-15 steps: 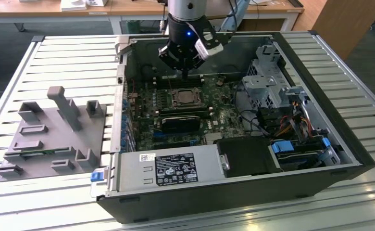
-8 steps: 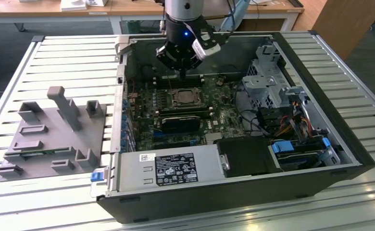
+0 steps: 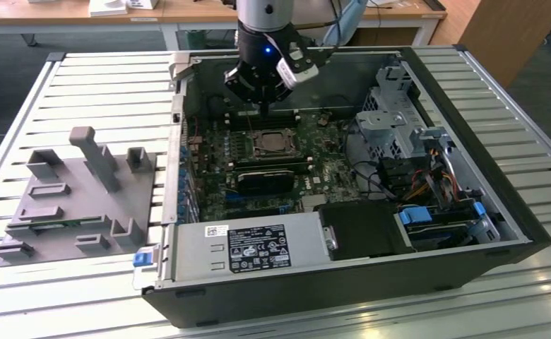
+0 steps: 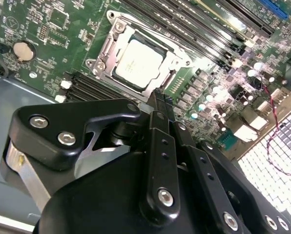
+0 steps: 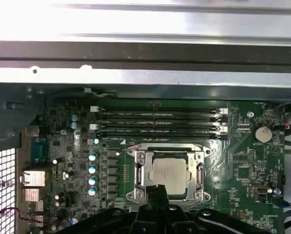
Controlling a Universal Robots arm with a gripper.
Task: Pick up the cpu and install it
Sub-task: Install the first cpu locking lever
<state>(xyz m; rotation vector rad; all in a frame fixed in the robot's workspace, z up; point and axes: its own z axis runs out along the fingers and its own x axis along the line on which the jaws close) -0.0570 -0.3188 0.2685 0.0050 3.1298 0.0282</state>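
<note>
Cpu (image 5: 167, 174) sits in its socket (image 5: 135, 176) on the board. My gripper (image 4: 160, 100) hangs just above, fingers together, holding nothing. I'd lift straight, clear of the frame.

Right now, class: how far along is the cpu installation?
Done: the cpu sits in the motherboard socket, seen in both wrist views. In hand: nothing; the gripper appears shut and empty beside the socket. Left: whether the socket is latched cannot be told.
</note>
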